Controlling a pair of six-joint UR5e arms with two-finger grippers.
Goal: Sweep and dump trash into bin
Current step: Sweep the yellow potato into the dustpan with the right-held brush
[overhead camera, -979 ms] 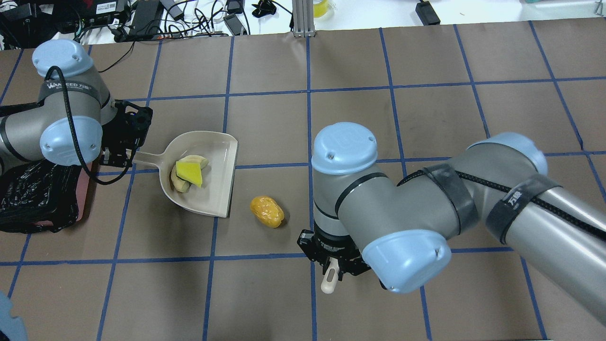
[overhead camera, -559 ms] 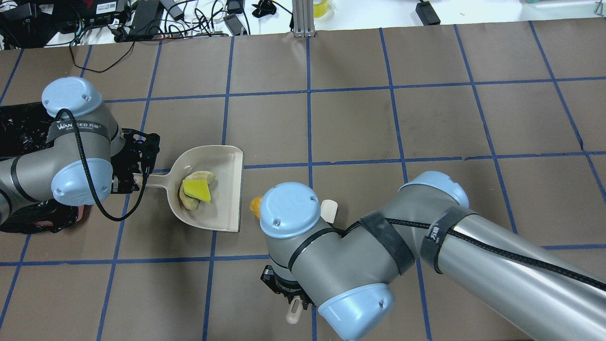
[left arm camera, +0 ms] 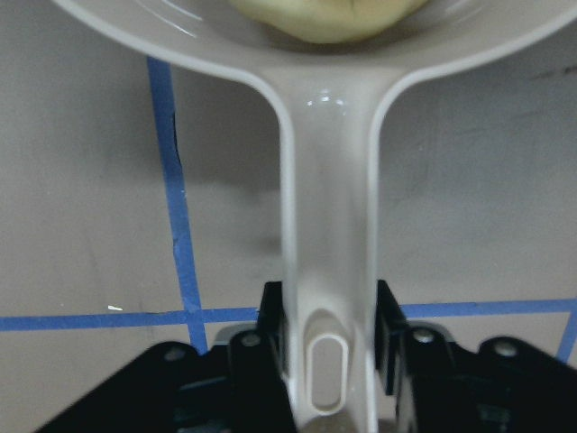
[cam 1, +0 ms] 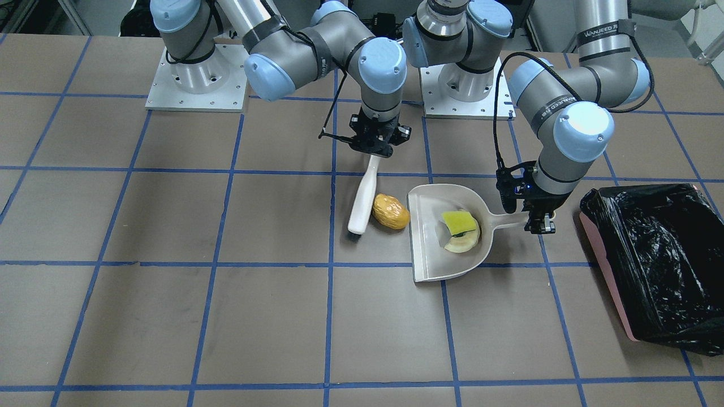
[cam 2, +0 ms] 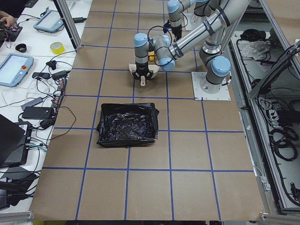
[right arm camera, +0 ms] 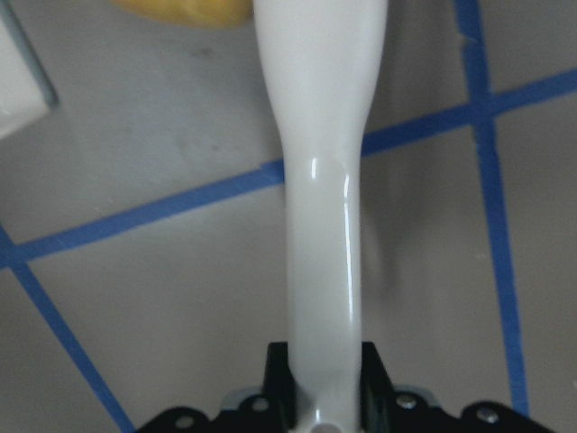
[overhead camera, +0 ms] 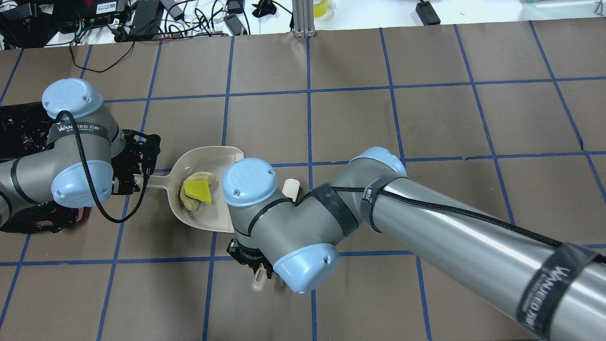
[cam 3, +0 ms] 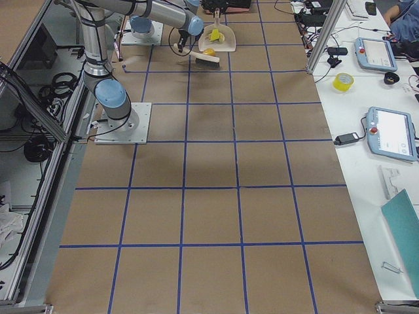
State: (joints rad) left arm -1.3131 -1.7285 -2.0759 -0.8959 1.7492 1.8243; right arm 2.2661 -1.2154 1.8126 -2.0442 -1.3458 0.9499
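Observation:
The white dustpan (cam 1: pixel 430 226) lies on the table with the yellow-green wedge (cam 1: pixel 458 222) and the pale crescent slice (cam 1: pixel 461 244) in it. My left gripper (cam 1: pixel 536 222) is shut on its handle, as the left wrist view (left arm camera: pixel 329 361) shows. My right gripper (cam 1: pixel 374 148) is shut on the handle of a white brush (cam 1: pixel 362 195), whose head touches the golden-brown lump (cam 1: pixel 391 211) just outside the pan's mouth. In the overhead view my right arm hides the lump. The pink bin (cam 1: pixel 639 191) with its black bag stands beyond the left gripper.
Brown table paper with a blue tape grid. The two arm bases (cam 1: pixel 195 79) stand at the robot's edge. Cables and devices (overhead camera: pixel 142 19) lie past the far table edge. A side bench holds tablets and a tape roll (cam 2: pixel 57 47).
My right arm has swung left with the brush, pushing the lump toward the dustpan's mouth. My left arm moved the dustpan a little nearer and to the right early on, then stayed still.

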